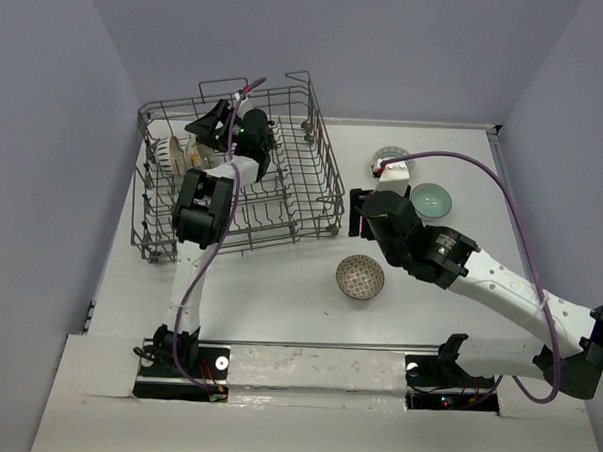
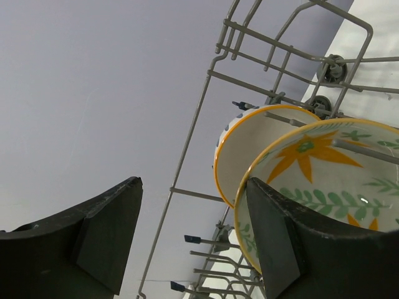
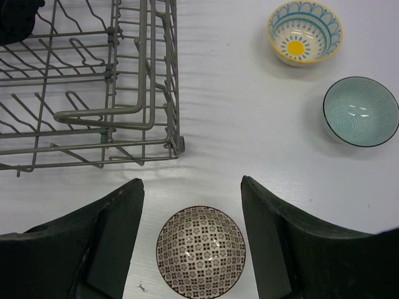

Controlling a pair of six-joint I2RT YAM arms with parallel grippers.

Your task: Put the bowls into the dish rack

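Note:
The dish rack (image 1: 304, 176) stands at the back left. Two bowls stand on edge between its tines: a cream one with an orange rim (image 2: 262, 149) and a white one with an orange flower (image 2: 330, 180). My left gripper (image 2: 193, 184) is open inside the rack (image 2: 193, 118); its right finger (image 2: 274, 237) is beside the flowered bowl's rim, and nothing is between the jaws. My right gripper (image 3: 192, 180) hangs open above the brown-patterned bowl (image 3: 201, 251) on the table. A teal bowl (image 3: 360, 111) and a flower-patterned bowl (image 3: 305, 32) sit further right.
The rack's near corner (image 3: 174, 140) is just left of the right gripper. The brown bowl (image 1: 360, 277) lies in front of the rack, and the teal bowl (image 1: 430, 200) is beside the right arm. Grey walls close in the table on three sides.

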